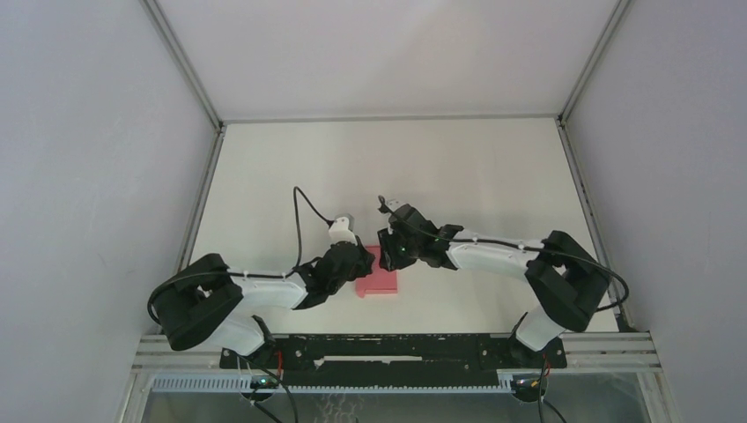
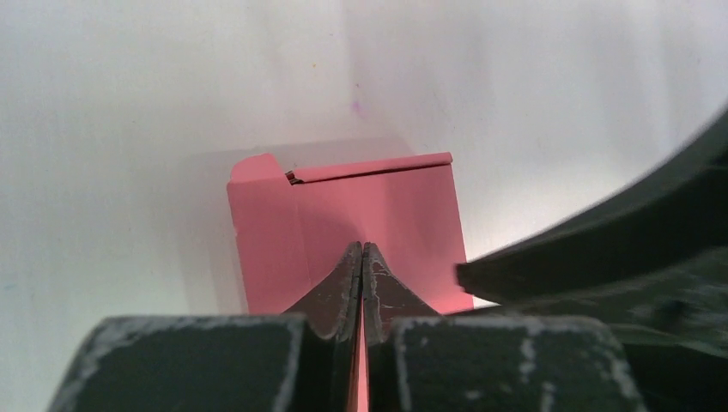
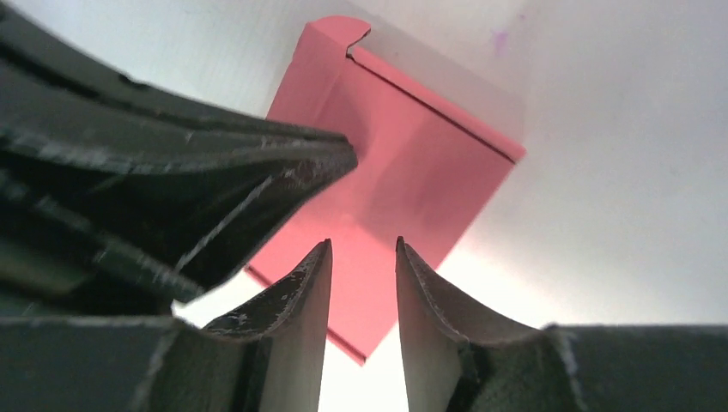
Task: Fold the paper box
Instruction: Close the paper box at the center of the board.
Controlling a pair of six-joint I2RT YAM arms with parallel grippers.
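Observation:
The pink paper box [image 1: 380,280] lies low on the table between both arms, partly folded, with a rounded tab and a narrow flap along its far edge [image 2: 378,215]. My left gripper [image 1: 359,264] is at its left side. Its jaws are pressed together [image 2: 361,247] with nothing between them. My right gripper [image 1: 392,251] is at the box's far right corner, open [image 3: 363,245], with the box [image 3: 412,163] showing through the gap and nothing in it. The left gripper's finger [image 3: 257,172] reaches in beside it.
The white table [image 1: 458,167] is walled on the left, right and back by pale panels. A black rail [image 1: 396,348] with the arm bases runs along the near edge. The right gripper's dark body [image 2: 601,257] crowds the right of the left wrist view.

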